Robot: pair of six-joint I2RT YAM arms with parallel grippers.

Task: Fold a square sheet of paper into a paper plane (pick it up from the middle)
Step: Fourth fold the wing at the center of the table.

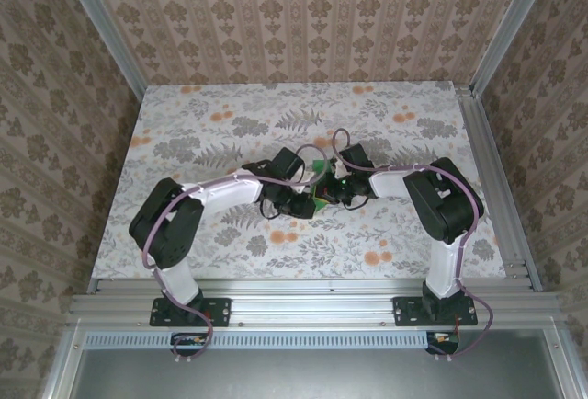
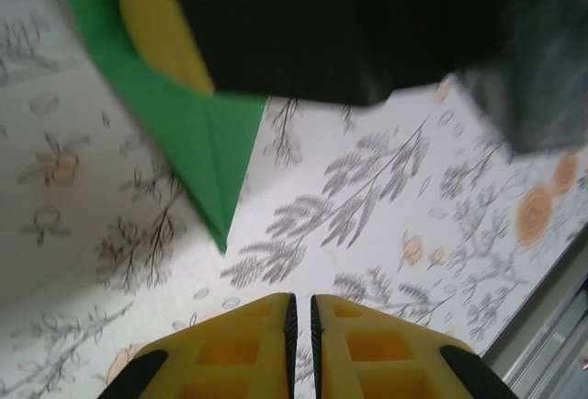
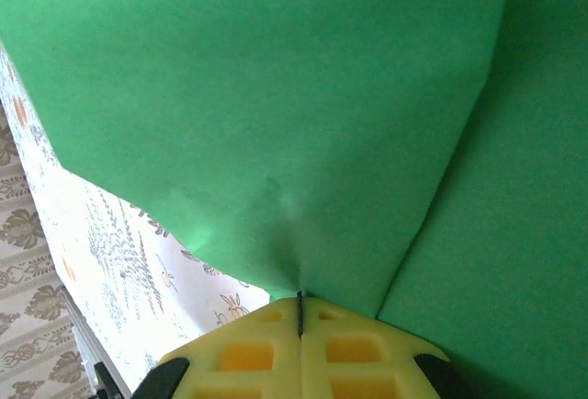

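Folded green paper (image 1: pixel 319 189): off the table, at mid-table, between the two wrist heads where the arms meet.
Paper, left wrist view (image 2: pixel 197 132): layered wedge narrowing to a sharp tip; a fold line down its face toward that tip.
Pointing: tip aimed down the frame at the floral tabletop (image 2: pixel 386 197), ending a little up and left of the left gripper's fingertips, not touching them.
Long axis: from upper left to lower centre in the left wrist view; too small in the top view to tell.
Paper, right wrist view (image 3: pixel 276 96): broad flat panel over most of the frame, one straight crease slanting from the upper right down to the fingertips, a second panel to its right.
Right gripper (image 3: pixel 299 312): yellow fingers pressed together on the paper's lower edge, just beside the bottom end of the crease.
Right gripper's finger (image 2: pixel 161 22): yellow, lying against the upper part of the wedge, black body beside it.
Left gripper (image 2: pixel 301 325): fingers almost together, only a thin slit between the pads, nothing in it; above the tabletop, short of the paper.
Left arm (image 1: pixel 220 192): reaching in from the left.
Right arm (image 1: pixel 404 183): reaching in from the right.
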